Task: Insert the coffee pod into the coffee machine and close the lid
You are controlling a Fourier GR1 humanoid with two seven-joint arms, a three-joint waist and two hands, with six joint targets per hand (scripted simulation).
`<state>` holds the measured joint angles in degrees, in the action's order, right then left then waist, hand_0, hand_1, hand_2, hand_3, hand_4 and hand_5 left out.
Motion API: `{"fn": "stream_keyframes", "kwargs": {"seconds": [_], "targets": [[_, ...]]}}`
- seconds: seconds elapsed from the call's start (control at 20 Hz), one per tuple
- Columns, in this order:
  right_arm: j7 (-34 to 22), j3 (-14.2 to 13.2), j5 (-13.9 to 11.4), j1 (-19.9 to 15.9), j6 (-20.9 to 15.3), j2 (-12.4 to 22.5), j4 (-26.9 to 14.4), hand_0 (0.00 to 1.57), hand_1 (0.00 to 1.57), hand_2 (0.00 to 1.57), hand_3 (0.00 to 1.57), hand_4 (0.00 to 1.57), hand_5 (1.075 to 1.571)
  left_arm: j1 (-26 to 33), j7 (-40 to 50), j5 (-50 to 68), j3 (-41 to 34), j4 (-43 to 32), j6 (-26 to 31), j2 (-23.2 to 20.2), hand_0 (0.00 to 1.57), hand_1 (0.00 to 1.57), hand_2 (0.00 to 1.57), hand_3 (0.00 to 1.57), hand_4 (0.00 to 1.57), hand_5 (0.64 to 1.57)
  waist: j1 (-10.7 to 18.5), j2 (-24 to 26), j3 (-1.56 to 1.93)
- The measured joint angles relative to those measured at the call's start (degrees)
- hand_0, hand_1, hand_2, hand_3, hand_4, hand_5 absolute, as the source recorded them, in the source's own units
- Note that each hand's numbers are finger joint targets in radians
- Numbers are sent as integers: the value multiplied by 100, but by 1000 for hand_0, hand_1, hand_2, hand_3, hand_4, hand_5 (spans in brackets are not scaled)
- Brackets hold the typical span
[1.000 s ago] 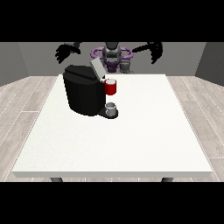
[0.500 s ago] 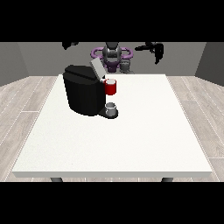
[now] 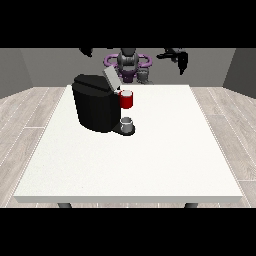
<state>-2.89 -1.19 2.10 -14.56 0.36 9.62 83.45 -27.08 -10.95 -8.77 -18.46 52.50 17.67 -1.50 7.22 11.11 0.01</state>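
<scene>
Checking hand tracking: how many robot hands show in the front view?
2. One robot hand is raised at the view's right, beyond the table's far edge. The other robot hand is at the view's top left, partly cut by the black band.

Both arms raised wide: hand at the view's right (image 3: 180, 59) hangs down, the other (image 3: 86, 51) barely shows

coffee machine (image 3: 97, 107) on table (image 3: 150, 160), far-left, robot (image 3: 128, 62) behind
</scene>
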Motion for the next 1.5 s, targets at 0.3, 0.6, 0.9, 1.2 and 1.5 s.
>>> {"fn": "stream_keyframes", "kwargs": {"seconds": [0.3, 0.6, 0.9, 1.2, 1.5], "targets": [[156, -187, 79, -286, 175, 42, -417, 0, 0, 0, 0, 0, 1571, 489, 283, 320, 349, 855, -42, 85, 0, 0, 0, 0, 0, 1571, 167, -274, 1], [149, -362, 184, -757, 244, 18, -851, 0, 0, 0, 0, 0, 1571, 762, 615, 664, 519, 1598, -148, 12, 0, 0, 0, 0, 0, 1571, 139, -629, 1], [270, -333, 119, -1071, 297, -65, -1161, 0, 0, 0, 0, 0, 1571, 976, 750, 766, 616, 2076, -320, -95, 0, 0, 0, 0, 0, 1571, -31, -933, 0], [363, -296, -34, -1359, 344, -64, -1488, 0, 0, 0, 0, 0, 1571, 1186, 692, 825, 719, 2376, -402, -186, 0, 0, 0, 0, 0, 1571, -68, -1119, 0], [396, -330, -150, -1746, 367, -33, -1811, 0, 0, 0, 0, 0, 1571, 1329, 704, 1027, 714, 2606, -400, -287, 0, 0, 0, 0, 0, 1571, -30, -1257, -1]]}}
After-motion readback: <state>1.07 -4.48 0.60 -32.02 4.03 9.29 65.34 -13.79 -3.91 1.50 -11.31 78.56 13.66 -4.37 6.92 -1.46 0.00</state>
